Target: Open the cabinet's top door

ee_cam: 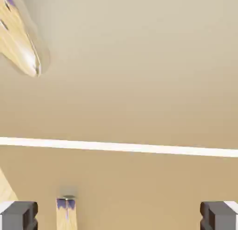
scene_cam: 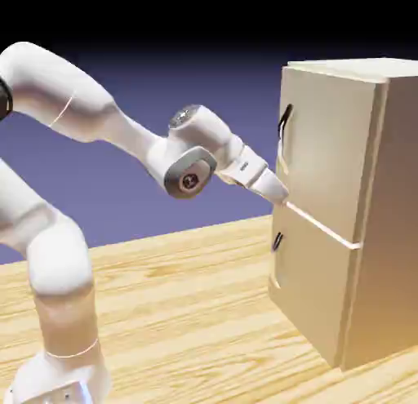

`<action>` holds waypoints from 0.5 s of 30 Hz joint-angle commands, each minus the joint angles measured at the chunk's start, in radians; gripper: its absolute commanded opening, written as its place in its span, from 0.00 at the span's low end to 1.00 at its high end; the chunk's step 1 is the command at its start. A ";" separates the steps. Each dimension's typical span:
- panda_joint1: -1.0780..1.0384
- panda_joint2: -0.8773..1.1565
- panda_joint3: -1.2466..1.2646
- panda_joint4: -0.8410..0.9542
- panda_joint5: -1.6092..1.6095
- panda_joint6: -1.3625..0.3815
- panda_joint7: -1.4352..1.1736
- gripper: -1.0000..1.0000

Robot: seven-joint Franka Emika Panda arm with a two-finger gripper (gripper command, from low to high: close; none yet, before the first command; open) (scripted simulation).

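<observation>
Here, a tall, boxy cabinet of beige wooden look (scene_cam: 343, 198) stands on the exterior view's right, upon a pale yellow table with wavy wood grain (scene_cam: 180, 288). Its upper part is a large, flat, beige top door (scene_cam: 331, 149), and this door is closed. On the door, near its edge toward the exterior view's left, there is a dark, curved, vertical bar handle (scene_cam: 285, 121), which has a shiny lower part. Under the top door lies a shorter beige lower door (scene_cam: 310, 280) with a smaller dark handle (scene_cam: 277, 241), and between the two doors runs a thin bright white line (scene_cam: 322, 224). The front of the cabinet is softly lit, while its side face is more brown.

The white jointed robot arm (scene_cam: 61, 259) reaches across from the exterior view's left. Its gripper (ee_cam: 119, 215) is near the cabinet front, about at the height of the white line and lower than the upper handle. The gripper is open: in the hand view the two grey finger tips stand wide apart, with nothing held between them. Whether the hand touches the door, I cannot tell.

Behind everything, the backdrop (scene_cam: 220, 92) is plain blue-violet, and it becomes black toward the top.
</observation>
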 commanded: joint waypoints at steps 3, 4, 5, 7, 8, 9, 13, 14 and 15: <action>-0.038 -0.022 0.044 0.012 0.131 -0.009 0.052 0.50; -0.051 -0.029 0.059 0.016 0.174 -0.012 0.069 0.50; -0.064 -0.036 0.074 0.020 0.218 -0.015 0.086 0.50; -0.089 -0.050 0.103 0.028 0.305 -0.022 0.120 0.50; -0.102 -0.057 0.118 0.033 0.348 -0.025 0.138 0.50; -0.115 -0.065 0.133 0.037 0.392 -0.028 0.155 0.50; -0.166 -0.093 0.192 0.053 0.566 -0.040 0.224 0.50; -0.179 -0.101 0.206 0.057 0.609 -0.043 0.241 0.50; -0.192 -0.108 0.221 0.061 0.653 -0.046 0.258 0.50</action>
